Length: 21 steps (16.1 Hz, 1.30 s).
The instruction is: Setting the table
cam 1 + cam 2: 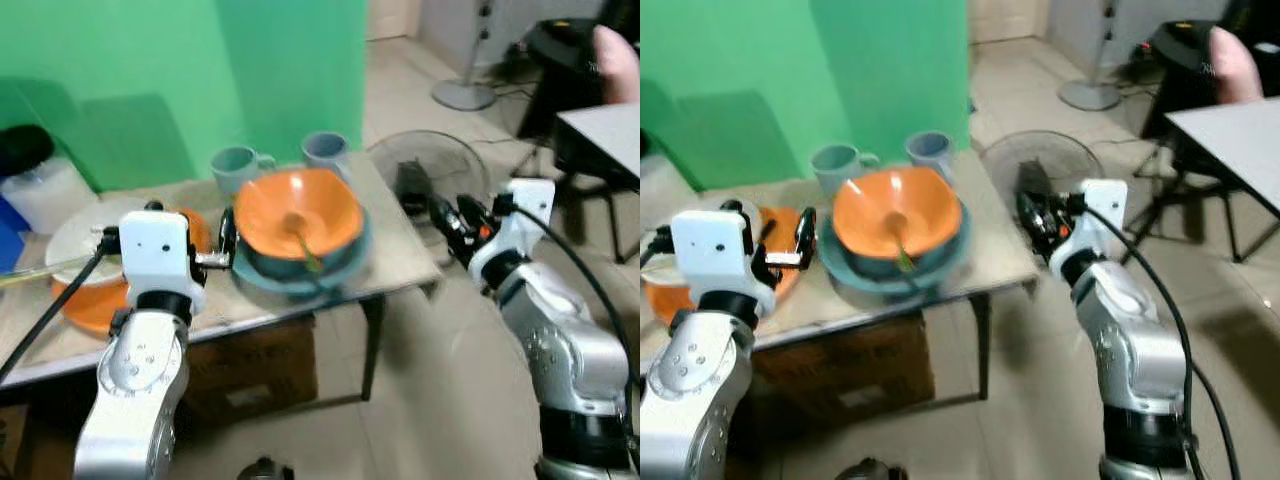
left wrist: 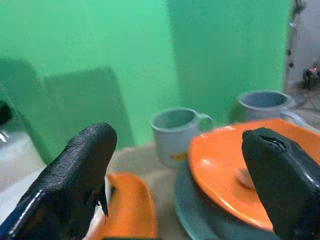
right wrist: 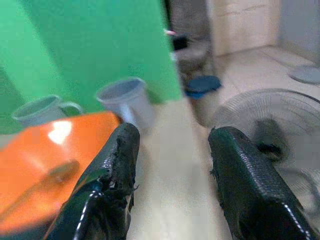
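Observation:
An orange bowl with a spoon in it sits tilted on a teal bowl on the right part of the low table. Two pale blue mugs stand behind it. An orange plate and a white plate lie at the table's left. My left gripper is open just left of the bowl stack, over the orange plate's edge, holding nothing. My right gripper is open and hovers off the table's right edge, pointing toward the bowl.
A round fan lies on the floor behind the table's right end. A cardboard box sits under the table. A grey table and a person's arm are at the far right. A green screen stands behind.

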### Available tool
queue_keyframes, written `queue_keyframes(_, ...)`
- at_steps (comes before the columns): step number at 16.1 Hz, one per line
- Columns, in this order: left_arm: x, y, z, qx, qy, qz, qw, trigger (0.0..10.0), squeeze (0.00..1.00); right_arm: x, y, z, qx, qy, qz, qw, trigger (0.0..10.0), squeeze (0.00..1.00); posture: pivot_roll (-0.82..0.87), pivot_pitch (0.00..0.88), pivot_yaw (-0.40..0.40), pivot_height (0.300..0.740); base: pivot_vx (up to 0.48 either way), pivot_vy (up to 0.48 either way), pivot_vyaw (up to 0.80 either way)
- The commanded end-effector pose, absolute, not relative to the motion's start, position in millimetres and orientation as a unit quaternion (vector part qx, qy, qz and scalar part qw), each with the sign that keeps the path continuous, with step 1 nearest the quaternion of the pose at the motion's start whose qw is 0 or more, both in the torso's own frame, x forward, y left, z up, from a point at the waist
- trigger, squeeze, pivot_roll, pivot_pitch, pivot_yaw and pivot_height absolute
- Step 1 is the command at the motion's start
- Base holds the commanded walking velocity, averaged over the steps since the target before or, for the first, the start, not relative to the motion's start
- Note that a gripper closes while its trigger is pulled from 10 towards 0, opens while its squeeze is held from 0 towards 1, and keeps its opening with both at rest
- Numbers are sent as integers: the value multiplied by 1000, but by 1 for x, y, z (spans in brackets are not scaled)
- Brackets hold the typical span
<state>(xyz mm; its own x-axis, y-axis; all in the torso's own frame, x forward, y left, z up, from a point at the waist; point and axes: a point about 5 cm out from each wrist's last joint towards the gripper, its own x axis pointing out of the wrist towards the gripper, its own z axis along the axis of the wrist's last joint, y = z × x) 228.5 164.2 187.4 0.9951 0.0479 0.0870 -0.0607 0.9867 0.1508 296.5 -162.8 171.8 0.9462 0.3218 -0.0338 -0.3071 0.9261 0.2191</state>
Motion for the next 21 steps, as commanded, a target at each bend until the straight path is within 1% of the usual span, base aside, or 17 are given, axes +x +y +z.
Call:
queue_keyframes(1,226,166,186,82,-33,32,996,10000,0,297,-156,179,104,34,202,973,10000,0,-68,44,37,740,315,0,0)
queue_keyframes(5,221,158,183,92,-16,-10,996,10000,0,299,-150,190,105,48,278,954,10000,0,-55,40,24,740,66,0,0)
queue_keyframes(6,220,154,183,105,-17,-33,994,10000,0,299,-147,195,85,44,299,949,10000,0,-55,37,20,740,0,0,0)
queue_keyframes(7,221,154,182,109,-11,-41,993,10000,0,300,-145,196,79,69,306,946,10000,0,-55,33,19,740,0,0,0)
queue_keyframes(8,221,155,182,112,-3,-53,992,10000,0,302,-138,199,70,112,342,931,10000,0,-58,27,18,740,0,0,0)
queue_keyframes(10,223,156,183,122,2,-67,990,10000,0,305,-130,202,68,121,355,924,10000,0,-59,20,16,740,0,0,0)
queue_keyframes(11,223,156,183,130,9,-82,988,10000,0,310,-125,202,70,142,346,925,10000,1000,-60,17,16,740,0,0,0)
queue_keyframes(13,226,157,183,153,23,-114,981,10000,0,317,-111,198,69,176,344,920,10000,1000,-62,7,20,740,0,0,0)
queue_keyframes(15,228,159,184,157,23,-120,980,10000,0,318,-105,198,63,178,350,918,10000,1000,-62,5,25,740,0,0,0)
queue_keyframes(17,236,164,187,137,14,-80,987,10000,0,319,-109,205,61,119,320,938,10000,1000,-70,11,39,740,0,0,0)
queue_keyframes(18,237,163,190,133,4,-76,988,10000,0,320,-113,207,54,101,299,948,10000,1000,-72,14,42,740,0,0,0)
queue_keyframes(19,240,163,189,128,3,-58,990,10000,0,317,-124,206,68,74,259,961,10000,698,-80,18,55,740,0,0,0)
queue_keyframes(20,243,161,188,116,0,-40,992,10000,0,311,-137,202,101,64,224,967,10000,0,-89,24,69,740,0,0,0)
queue_keyframes(21,245,159,188,109,-4,-35,993,10000,0,305,-147,196,116,63,203,970,10000,0,-96,26,80,740,0,0,0)
